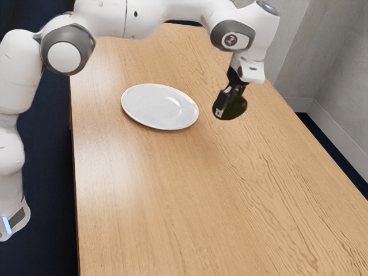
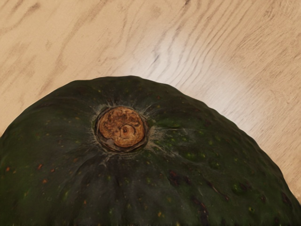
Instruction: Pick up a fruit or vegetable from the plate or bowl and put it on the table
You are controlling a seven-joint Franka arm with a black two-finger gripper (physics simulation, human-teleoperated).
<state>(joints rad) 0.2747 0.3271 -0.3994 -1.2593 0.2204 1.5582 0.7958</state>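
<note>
Exterior view: avocado [image 1: 234,109] carried by the claw [image 1: 226,107], beyond the rim of the white plate [image 1: 150,108] on the exterior view's right. You have the claw clenched on the fruit, one dark finger lying along its near flank; the opposite finger is largely hidden behind it. The arm [image 1: 164,8] reaches across above the plate and bends down to the claw, which is tilted. The avocado appears to hang above the wooden surface [image 1: 172,190], apart from the plate.

Wrist view: dark, bumpy skin of the same fruit close under the hand, its brown stem scar [image 2: 121,129] facing you, with wood grain beyond.

Progress: you may count the pick-up and the move off the plate as done. Two parts appear to be left, the lowering and the release. Your next step, by this reading, is to bring the avocado straight down until it touches the surface, then part the fingers and back away. Note that the fruit is rounded; if you let go too high, it could drop and roll, perhaps toward the surface's far edge.
</note>
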